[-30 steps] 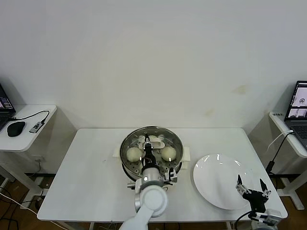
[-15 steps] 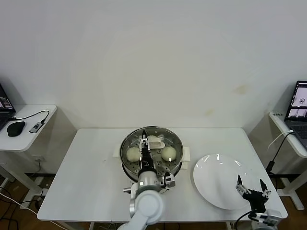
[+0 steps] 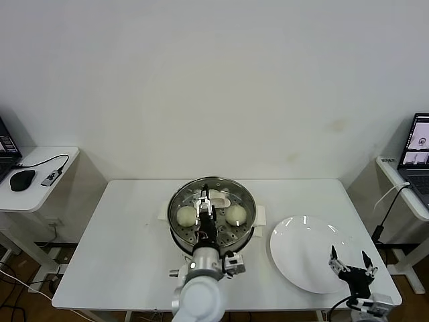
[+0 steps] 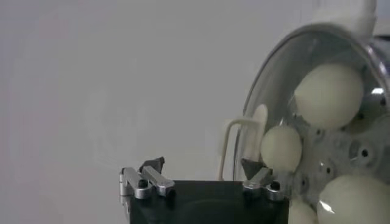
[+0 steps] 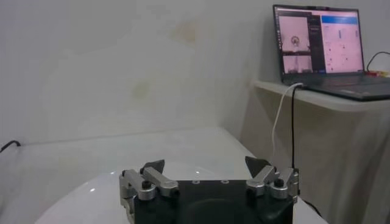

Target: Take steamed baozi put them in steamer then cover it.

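The steel steamer (image 3: 246, 197) stands mid-table, covered with a clear lid, on a cream base. Two cream-white baozi (image 3: 186, 215) (image 3: 235, 214) lie on its perforated tray; others are hidden behind my left gripper (image 3: 206, 204), which hangs open and empty over the tray's middle. In the left wrist view the left gripper (image 4: 202, 165) is open at the steamer's rim (image 4: 268, 79), with three baozi (image 4: 329, 94) (image 4: 281, 147) (image 4: 353, 198) inside and the edge of another. My right gripper (image 3: 349, 253) is open and empty over the front right part of the bare white plate (image 3: 301, 248). It also shows in the right wrist view (image 5: 204, 164).
White handles stick out from the steamer's sides. A side table at the left holds a mouse (image 3: 22, 180) and a cable. A side table at the right holds a laptop (image 3: 419, 144), also in the right wrist view (image 5: 317, 42), with a cable hanging down.
My left arm has drawn back toward the table's front edge and a little left, its gripper now open over the steamer. The right arm has not moved.
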Controlling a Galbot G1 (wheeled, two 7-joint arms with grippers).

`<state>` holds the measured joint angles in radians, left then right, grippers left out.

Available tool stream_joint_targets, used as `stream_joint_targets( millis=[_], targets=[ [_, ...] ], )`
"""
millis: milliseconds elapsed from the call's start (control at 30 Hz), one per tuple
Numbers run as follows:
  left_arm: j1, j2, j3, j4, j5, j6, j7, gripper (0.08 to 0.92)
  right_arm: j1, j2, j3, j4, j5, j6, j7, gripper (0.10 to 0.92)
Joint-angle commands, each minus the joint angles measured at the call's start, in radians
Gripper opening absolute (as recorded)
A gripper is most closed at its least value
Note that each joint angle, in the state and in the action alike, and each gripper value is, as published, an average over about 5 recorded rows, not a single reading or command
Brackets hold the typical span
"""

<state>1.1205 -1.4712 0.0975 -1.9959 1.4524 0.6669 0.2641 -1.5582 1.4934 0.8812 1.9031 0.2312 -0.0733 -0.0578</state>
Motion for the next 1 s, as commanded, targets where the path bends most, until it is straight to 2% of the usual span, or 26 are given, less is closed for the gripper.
stream_joint_targets(
  millis=[33, 300, 467, 567, 700, 833, 1000],
  targets=[
    [0.042, 0.048, -0.086, -0.124, -0.392, -0.232, -0.221, 0.823, -0.020, -0.011, -0.016, 0.022, 0.020, 0.004, -0.027, 0.823],
    [0.171, 0.142, -0.375, -0.247, -0.961, -0.409, -0.288, 0.823, -0.087, -0.082, -0.079, 0.080, 0.055, 0.031, -0.058, 0.823],
    [0.328, 0.121, -0.637, -0.273, -1.235, -0.476, -0.304, 0.823, -0.120, -0.117, -0.103, 0.104, 0.063, 0.048, -0.065, 0.823],
    [0.425, 0.113, -0.739, -0.245, -1.330, -0.529, -0.313, 0.823, -0.147, -0.124, -0.132, 0.118, 0.061, 0.057, -0.061, 0.823],
    [0.526, 0.116, -0.800, -0.200, -1.451, -0.560, -0.329, 0.823, -0.191, -0.111, -0.170, 0.123, 0.054, 0.083, -0.047, 0.823],
    [0.597, 0.104, -0.847, -0.178, -1.462, -0.515, -0.306, 0.823, -0.207, -0.106, -0.184, 0.103, 0.029, 0.124, -0.017, 0.823],
    [0.689, 0.100, -0.815, -0.145, -1.424, -0.488, -0.266, 0.823, -0.211, -0.115, -0.188, 0.125, 0.070, 0.042, 0.035, 0.823]
  ],
)
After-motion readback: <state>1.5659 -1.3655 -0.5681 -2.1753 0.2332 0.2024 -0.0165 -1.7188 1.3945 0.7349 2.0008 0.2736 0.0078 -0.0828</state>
